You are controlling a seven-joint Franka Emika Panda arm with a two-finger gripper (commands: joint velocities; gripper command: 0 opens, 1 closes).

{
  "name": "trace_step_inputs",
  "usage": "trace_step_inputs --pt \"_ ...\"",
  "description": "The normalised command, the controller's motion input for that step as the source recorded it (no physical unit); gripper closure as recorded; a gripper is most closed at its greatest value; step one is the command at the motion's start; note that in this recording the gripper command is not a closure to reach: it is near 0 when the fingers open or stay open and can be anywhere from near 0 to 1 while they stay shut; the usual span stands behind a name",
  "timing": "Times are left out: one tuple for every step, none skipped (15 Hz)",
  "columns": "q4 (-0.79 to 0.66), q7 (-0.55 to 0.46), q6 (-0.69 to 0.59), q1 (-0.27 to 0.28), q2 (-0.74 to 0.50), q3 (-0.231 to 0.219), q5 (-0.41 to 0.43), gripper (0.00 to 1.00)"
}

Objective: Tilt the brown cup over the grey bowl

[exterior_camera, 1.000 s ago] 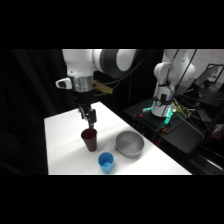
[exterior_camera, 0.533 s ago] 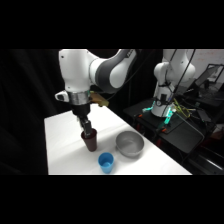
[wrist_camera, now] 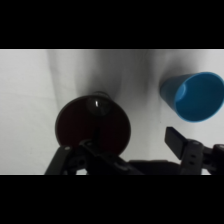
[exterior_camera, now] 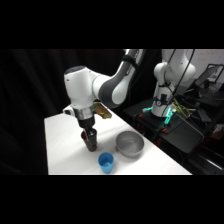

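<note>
Brown cup (exterior_camera: 90,142) stands upright on the white table (exterior_camera: 62,145), with the blue cup (exterior_camera: 105,162) just beside it and the grey bowl (exterior_camera: 130,144) a little further off, and the gripper (exterior_camera: 89,135) is right down on it from above. From the wrist its round dark mouth (wrist_camera: 92,127) sits right under the linkage, one finger at the rim, though the jaws are still open. It looks a light, stiff, smooth plastic tumbler, so I'd pinch the wall at the rim firmly, since it could slip once tipped.
</note>
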Motion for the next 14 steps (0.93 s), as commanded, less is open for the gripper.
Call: trace_step_inputs --pt "0.0 0.04 0.17 0.001 0.09 -0.005 0.134 0.0" --pt "-0.01 0.04 0.17 0.004 0.06 -0.011 0.126 1.0" --pt "-0.02 0.05 0.16 0.012 0.02 -0.021 0.111 1.0" --pt "-0.02 0.05 0.14 0.02 -0.01 -0.029 0.099 1.0" --pt "-0.03 0.05 0.12 0.026 -0.04 -0.038 0.086 1.0" --pt "-0.04 0.04 0.1 0.022 -0.07 -0.043 0.084 1.0" --pt "-0.04 0.03 0.08 0.02 -0.09 -0.055 0.066 1.0" --pt "-0.03 0.04 0.06 0.029 -0.1 -0.073 0.036 1.0" --pt "-0.02 0.05 0.05 0.039 -0.1 -0.087 0.005 1.0" --pt "0.0 0.07 0.02 0.051 -0.12 -0.101 -0.025 0.81" --pt "0.04 0.07 -0.08 0.053 -0.13 -0.096 -0.033 0.39" --pt "0.13 0.05 -0.29 0.025 -0.14 -0.058 0.017 0.13" --pt "0.18 0.04 -0.39 0.022 -0.15 -0.049 0.007 0.13" --pt "0.2 0.05 -0.44 0.041 -0.19 -0.062 -0.037 0.13"
